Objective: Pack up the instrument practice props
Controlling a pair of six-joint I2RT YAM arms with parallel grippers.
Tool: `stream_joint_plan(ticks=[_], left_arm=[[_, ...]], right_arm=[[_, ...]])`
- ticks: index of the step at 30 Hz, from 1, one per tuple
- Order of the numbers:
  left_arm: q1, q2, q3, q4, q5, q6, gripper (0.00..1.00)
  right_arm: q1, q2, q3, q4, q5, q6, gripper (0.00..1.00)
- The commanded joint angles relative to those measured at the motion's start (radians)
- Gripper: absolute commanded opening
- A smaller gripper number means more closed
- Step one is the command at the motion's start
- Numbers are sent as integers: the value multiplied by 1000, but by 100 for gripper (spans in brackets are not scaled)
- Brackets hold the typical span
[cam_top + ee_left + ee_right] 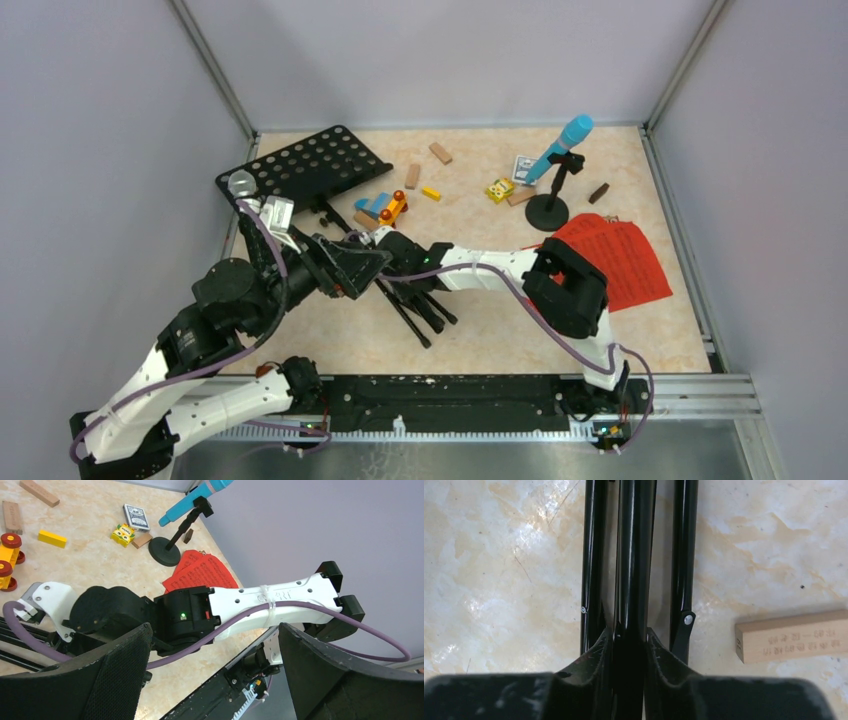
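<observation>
The black music stand [330, 190] lies tipped over on the counter [480, 340]. Its hole-punched desk [300, 165] sits in the far-left corner. Its folded tripod legs [420, 305] run from there toward the middle of the near edge. In the right wrist view the legs show as three glossy black tubes [631, 555] lying side by side.

One blue microphone [563, 146] leans in one black round-based mic holder [547, 212] toward the far-right corner. The red sheet-music pages [620, 260] lie fanned by the right edge, just nearer than the holder. At least two overlapping sheets show, but I cannot count them exactly.

Scattered along the far half of the counter:
- at least four small wooden blocks [441, 152]
- one yellow block [431, 193]
- one colourful toy vehicle [385, 207]
- one pack of cards [524, 167]
- one small yellow box [499, 190]

The right hand [630, 647] is clenched on the stand. Its two fingers [594, 657] press against either side of the middle tube, and the outer two tubes lie outside the grip. One wooden block [791, 635] with printed marks lies on the counter apart from the tubes.

The left hand [215, 630] is spread as wide as it goes and grasps nothing. Its two dark fingers [100, 680] frame the right arm [270, 600] without touching it. From above it hovers over the stand's stem, beside the right hand.
</observation>
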Motion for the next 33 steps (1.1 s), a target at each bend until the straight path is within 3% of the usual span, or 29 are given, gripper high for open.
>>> stream_joint_plan(ticks=[1,3,9,12,15,20,25,28,33], left_arm=[[2,2,-8,54,-16,5,99],[2,3,-9,54,-16,8,99],[2,-1,-16,54,-18,0,99],[2,-5,-28,56,-20,-9,99],[2,-4,-30,53,-28,-13,99],[2,-7,-9,68,-16,35,99],[2,-27,0,126,3,94,99],[3,-21,2,132,-1,110,99],[2,37,-17,91,-21,109,99]], right_arm=[[5,77,130,22,1,-77,8],[0,127,213,5,11,-116,0],[-53,279,518,-136,48,-89,0],[-63,291,563,-138,35,-75,2],[-62,243,526,-109,7,-75,33],[-69,21,331,27,-67,-35,63],[-107,-174,158,108,-150,74,72],[-160,-282,33,118,-172,151,83],[-251,-446,-154,14,-106,190,85]])
